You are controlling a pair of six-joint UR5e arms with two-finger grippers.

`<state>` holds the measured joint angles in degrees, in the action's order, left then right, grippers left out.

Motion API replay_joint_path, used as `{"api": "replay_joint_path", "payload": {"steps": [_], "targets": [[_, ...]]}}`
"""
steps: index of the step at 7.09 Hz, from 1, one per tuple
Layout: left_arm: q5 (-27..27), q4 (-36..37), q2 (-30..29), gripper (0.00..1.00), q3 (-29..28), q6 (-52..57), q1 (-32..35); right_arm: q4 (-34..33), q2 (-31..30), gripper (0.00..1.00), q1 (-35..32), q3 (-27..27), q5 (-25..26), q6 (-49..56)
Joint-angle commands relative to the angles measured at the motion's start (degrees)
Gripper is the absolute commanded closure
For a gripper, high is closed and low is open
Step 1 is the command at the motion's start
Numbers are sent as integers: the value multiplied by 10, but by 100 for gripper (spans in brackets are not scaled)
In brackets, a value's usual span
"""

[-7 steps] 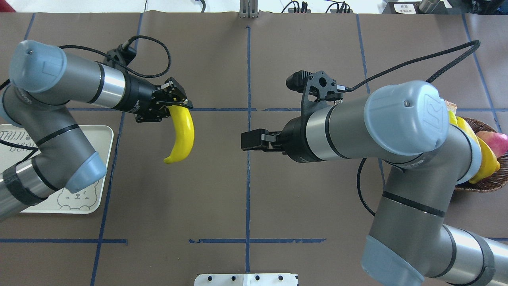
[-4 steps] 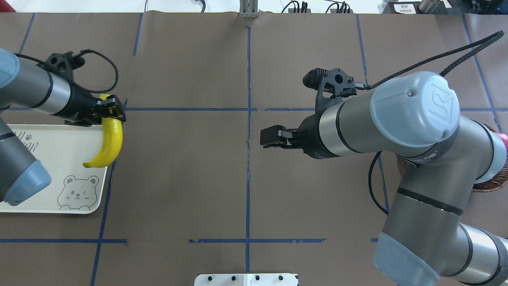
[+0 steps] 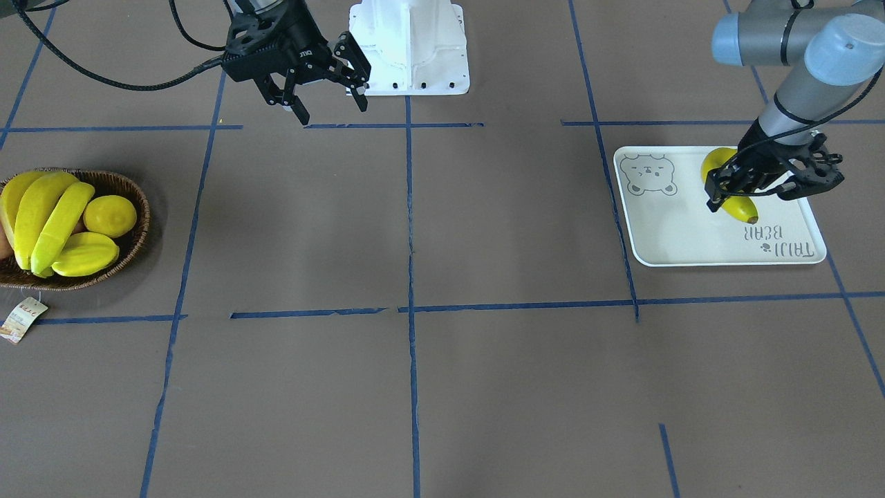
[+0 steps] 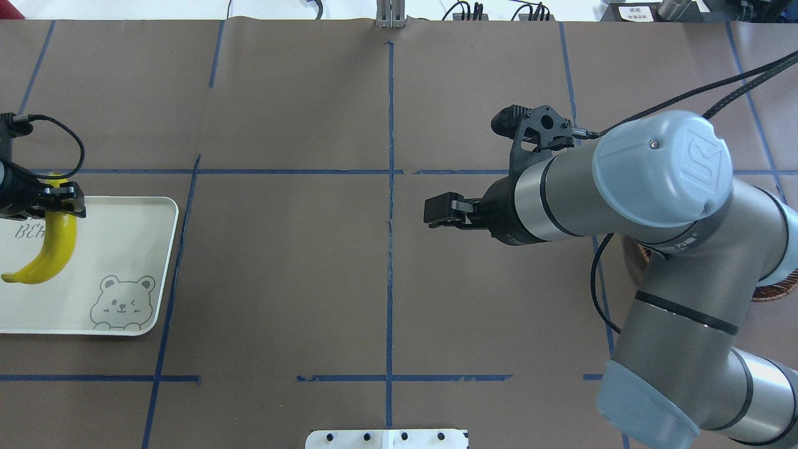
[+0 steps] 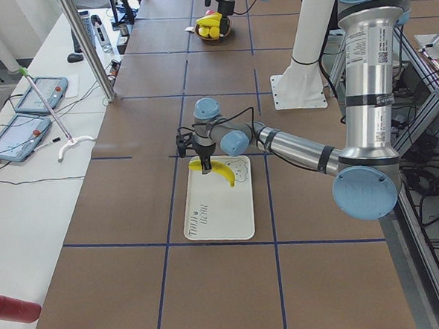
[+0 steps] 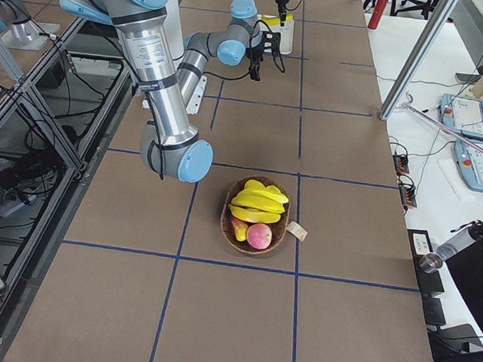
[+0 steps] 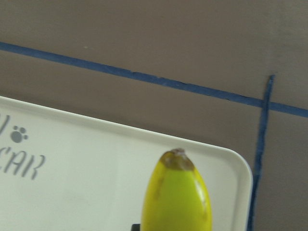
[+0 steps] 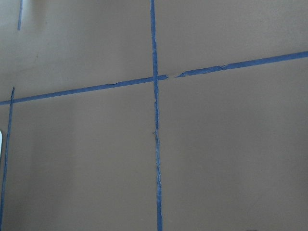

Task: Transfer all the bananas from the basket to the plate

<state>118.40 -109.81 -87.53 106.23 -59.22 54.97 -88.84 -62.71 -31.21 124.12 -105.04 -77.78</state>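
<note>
Bananas (image 3: 40, 214), long, curved and bright yellow, lie in the shallow dark-brown woven wicker basket (image 3: 142, 214) at your robot's far right. At its far left, the black two-finger left gripper (image 4: 62, 209) is clamped on the upper end of one more yellow banana (image 4: 53, 252). That fruit hangs over the off-white rectangular bear-face plate (image 4: 128, 240); you cannot tell whether its lower tip touches. The right gripper (image 3: 333, 111) hovers above the brown table (image 3: 484, 228), fingers spread wide, holding nothing.
</note>
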Motion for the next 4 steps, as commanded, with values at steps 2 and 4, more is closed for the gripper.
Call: {"api": "replay_joint_path", "payload": {"steps": [2, 4], "targets": [[-11, -1, 7, 100, -66, 15, 8, 2, -2, 0, 0, 2, 3, 0], [-13, -1, 6, 100, -93, 15, 8, 2, -1, 0, 0, 1, 3, 0]]}}
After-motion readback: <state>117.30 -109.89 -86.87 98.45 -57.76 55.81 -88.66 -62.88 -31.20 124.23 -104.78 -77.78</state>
